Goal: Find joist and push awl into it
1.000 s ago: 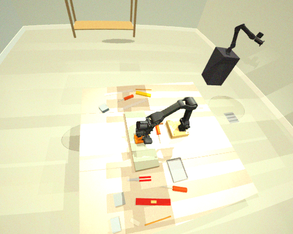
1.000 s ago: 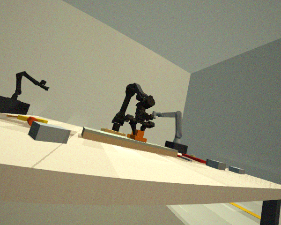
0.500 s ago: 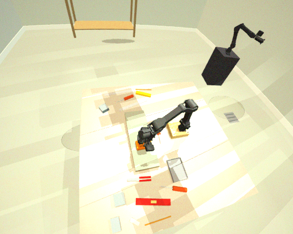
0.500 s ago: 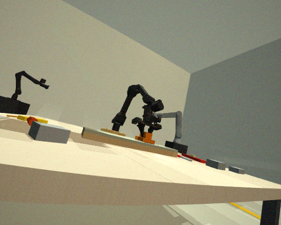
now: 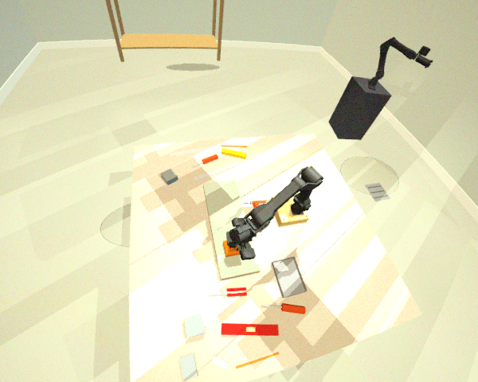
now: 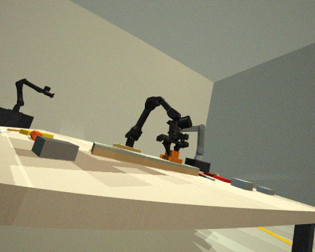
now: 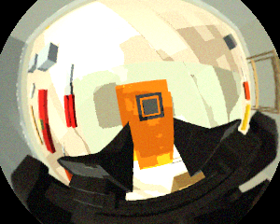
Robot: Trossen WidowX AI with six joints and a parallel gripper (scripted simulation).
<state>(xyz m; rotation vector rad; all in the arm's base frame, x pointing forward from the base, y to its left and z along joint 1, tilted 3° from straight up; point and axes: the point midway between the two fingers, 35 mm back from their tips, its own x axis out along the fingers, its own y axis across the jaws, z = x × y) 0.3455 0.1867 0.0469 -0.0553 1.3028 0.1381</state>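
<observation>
The orange stud finder stands upright on or just above the pale green floor panel, toward its end nearer the tray. My gripper is shut on it. Its square display looks dark grey in the wrist view, with no lit sign that I can make out. The grey tray is empty. An orange tool lies between panel and arm base, partly hidden by the arm. A red-orange-handled tool with a thin shaft lies near the tray. I cannot tell which is the awl.
Red-handled pliers lie beyond the panel's near end, with a red level and a pencil farther on. A grey block, another red-orange-handled tool and a yellow bar lie past the panel's other end.
</observation>
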